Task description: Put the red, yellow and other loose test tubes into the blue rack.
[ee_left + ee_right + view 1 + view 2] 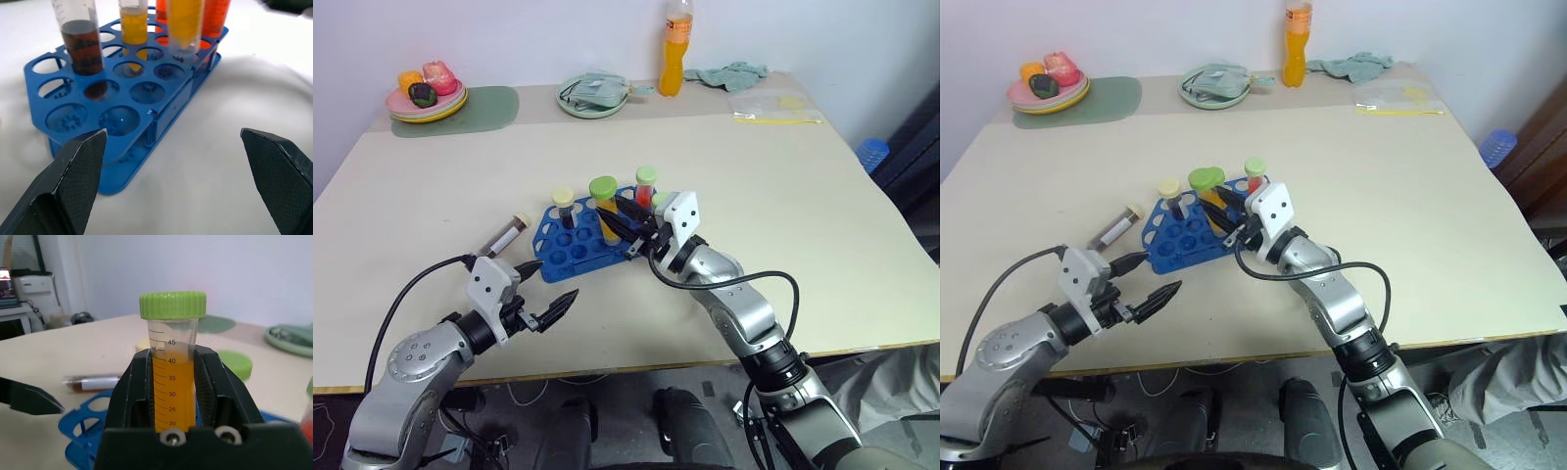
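A yellow tube (172,372) is pinched upright by the right gripper (628,221) over the blue rack (570,245). The left gripper (546,290) is held nearby, fingers spread.

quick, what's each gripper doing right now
Left gripper: open, holding nothing.
Right gripper: shut on the yellow tube with the green cap.

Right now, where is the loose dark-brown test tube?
The dark-brown test tube lies flat on the table, just left of the blue rack, beyond the open left gripper.
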